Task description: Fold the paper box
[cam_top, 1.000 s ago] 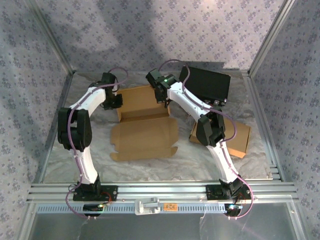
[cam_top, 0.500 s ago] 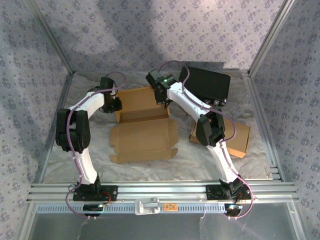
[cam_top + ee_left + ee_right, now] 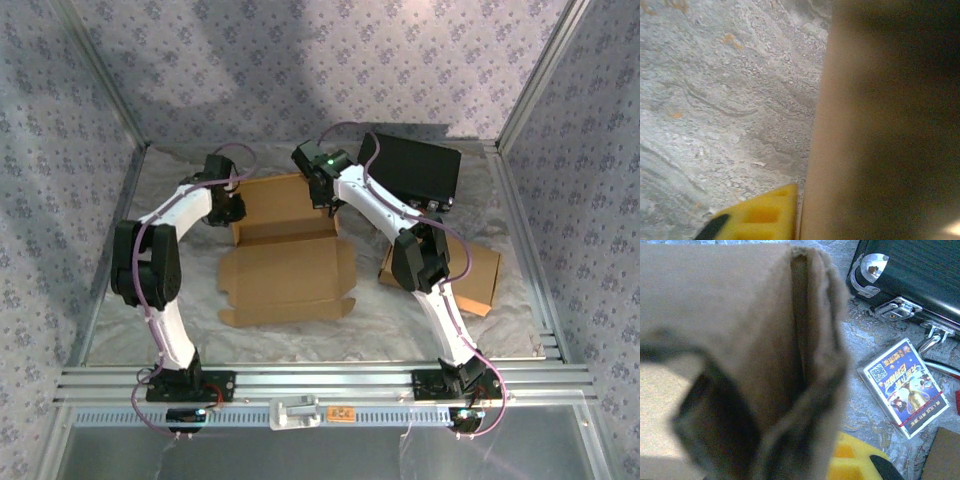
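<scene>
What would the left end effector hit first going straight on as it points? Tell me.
Most likely the paper box: its side wall stands right against the left end effector's yellow finger. Beside it lies the table cover; depth is unclear.

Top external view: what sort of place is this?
Probably a laboratory robot cell: aluminium frame, patterned cloth walls around the table, and the left arm and right arm bolted at its near edge.
</scene>
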{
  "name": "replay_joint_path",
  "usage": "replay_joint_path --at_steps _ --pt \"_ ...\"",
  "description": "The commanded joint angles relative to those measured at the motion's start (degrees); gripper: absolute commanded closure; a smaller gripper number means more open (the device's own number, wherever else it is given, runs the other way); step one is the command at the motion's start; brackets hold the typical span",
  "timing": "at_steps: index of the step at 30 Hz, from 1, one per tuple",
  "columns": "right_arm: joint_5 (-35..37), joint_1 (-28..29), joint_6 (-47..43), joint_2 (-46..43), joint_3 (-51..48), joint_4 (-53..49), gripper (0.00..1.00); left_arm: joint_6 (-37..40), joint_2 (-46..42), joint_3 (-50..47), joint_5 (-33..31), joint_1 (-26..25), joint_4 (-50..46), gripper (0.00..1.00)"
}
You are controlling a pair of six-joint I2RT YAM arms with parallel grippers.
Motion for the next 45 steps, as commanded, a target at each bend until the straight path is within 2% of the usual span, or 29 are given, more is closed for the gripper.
replay_joint_path --at_steps 1,6,11,16,18,21,24,28,32,35,38,42,45 --pt "-0.09 -0.13 1.6 -1.18 -1.92 1.36 1.0 -1.22 -4.4 -0.79 -2.25 0.0 -0.28 0.69" --pt "-1.55 -1.04 0.88 -4.31 -7.7 7.14 1.0 -4.2 -7.86 -0.99 -0.69 0.18 -0.69 0.37" --pt "-2.72 -2.09 1.75 -4.08 -7.91 6.32 1.0 -8.18 -11.11 -1.66 1.84 0.61 -0.64 0.2" --pt "-4.81 -3.29 4.33 -3.35 -7.68 5.12 1.0 -12.11 -15.12 -1.82 3.96 1.22 -1.42 0.19" --pt "-6.58 -4.06 6.01 -2.33 -6.43 3.3 1.0 -15.09 -17.07 -2.8 6.61 2.09 -1.07 0.19" --pt "-10.28 -5.67 10.98 -0.07 -3.4 -0.23 1.0 -21.07 -21.01 -6.63 12.55 3.05 0.11 0.22" --pt "-15.1 -7.11 15.71 2.63 0.43 -4.14 1.0 -25.54 -25.97 -9.11 14.94 2.3 -5.41 0.27" --pt "-21.38 -8.7 21.36 4.99 1.96 -4.6 1.0 -34.85 -36.14 -17.89 14.96 1.1 -11.52 0.28" --pt "-23.56 -9.02 23.33 6.52 2.53 -4.39 1.0 -45.91 -47.23 -29.3 16.14 0.91 -13.76 0.25" --pt "-24.18 -9.11 23.98 7.11 2.59 -3.87 1.0 -53.13 -53.3 -39.17 19.38 0.58 -9.58 0.27" --pt "-24.9 -9.1 24.45 7.47 2.45 -3.41 1.0 -58.31 -56.9 -46.52 20.07 -0.18 -0.48 0.27" --pt "-25.32 -9.02 24.45 7.51 1.86 -3.08 1.0 -59.12 -54.36 -50.19 20.32 -0.25 12.73 0.29" --pt "-25.9 -9.06 24.36 7.28 0.79 -2.9 1.0 -58.19 -50.25 -50.1 20.14 -1.07 16.29 0.32"
